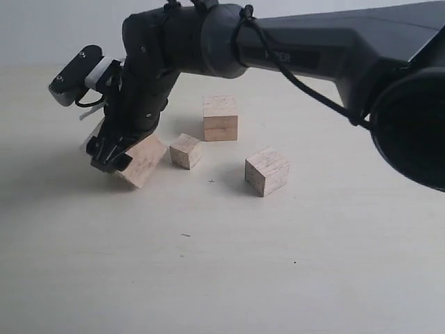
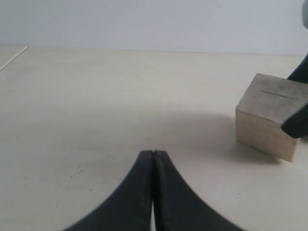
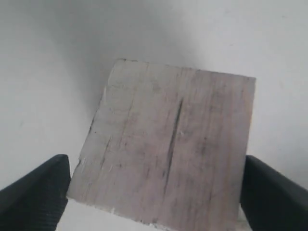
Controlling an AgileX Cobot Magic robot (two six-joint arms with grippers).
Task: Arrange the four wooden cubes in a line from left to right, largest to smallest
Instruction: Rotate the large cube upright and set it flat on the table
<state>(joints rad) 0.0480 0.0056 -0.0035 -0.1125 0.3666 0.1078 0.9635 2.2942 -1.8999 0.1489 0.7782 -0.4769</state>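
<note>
In the exterior view, find the right gripper (image 1: 113, 154) at the left of the frame, on an arm that reaches across from the right edge. Its jaws are clamped on the largest cube (image 1: 146, 161). The right wrist view confirms this, with one black finger (image 3: 33, 197) against each of two opposite sides of the block. Note the thin dark slit (image 3: 174, 130) running along the cube's face. The largest cube sits tilted, with one lower corner down near the table (image 1: 208, 271). You cannot tell whether that corner touches the surface.

Locate the smallest cube (image 1: 185, 151) just beside the largest cube, on its right, with a narrow gap between them. The rear cube (image 1: 220, 118) stands upright above and right of the smallest cube, near the frame centre. The front cube (image 1: 267, 172) lies right of centre, turned at an angle and well apart from the others. The relative size of these two is not clear.

Check the left gripper (image 2: 153, 155) in the left wrist view. Its fingers are pressed together, holding nothing, and it sits well above bare table.
</note>
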